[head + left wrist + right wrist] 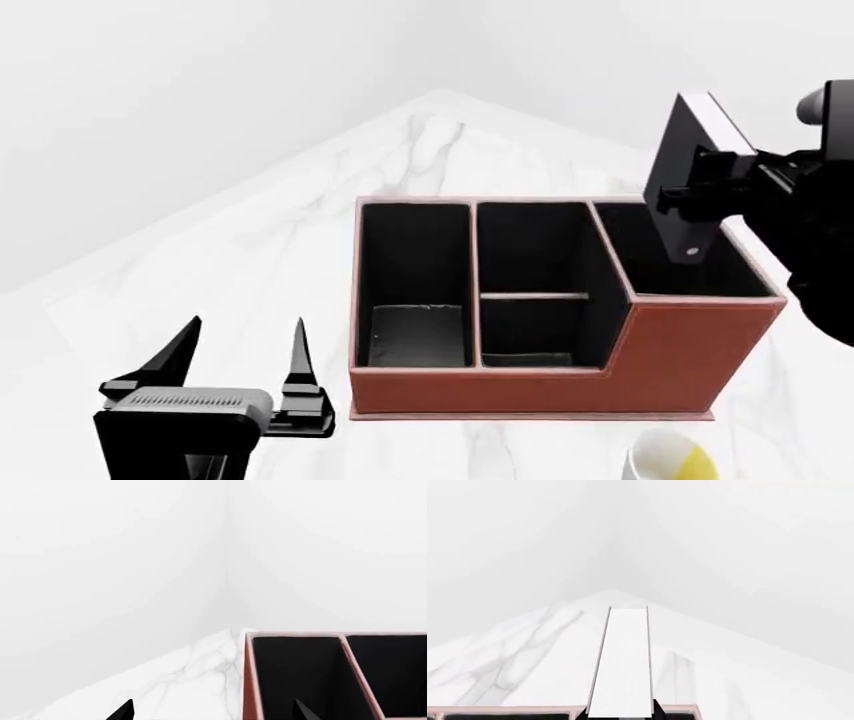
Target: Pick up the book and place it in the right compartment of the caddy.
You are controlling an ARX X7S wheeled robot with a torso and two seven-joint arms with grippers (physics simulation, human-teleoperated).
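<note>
The black book with white page edges hangs tilted in my right gripper, which is shut on it, above the right compartment of the reddish-brown caddy. Its lower corner dips to about the compartment's rim. In the right wrist view the book's white page edge stands between the jaws, with the caddy's rim below. My left gripper is open and empty, left of the caddy. In the left wrist view its fingertips straddle the caddy's wall.
A white-and-yellow mug stands at the near edge, in front of the caddy's right end. The caddy sits on a white marble table whose far corner points toward white walls.
</note>
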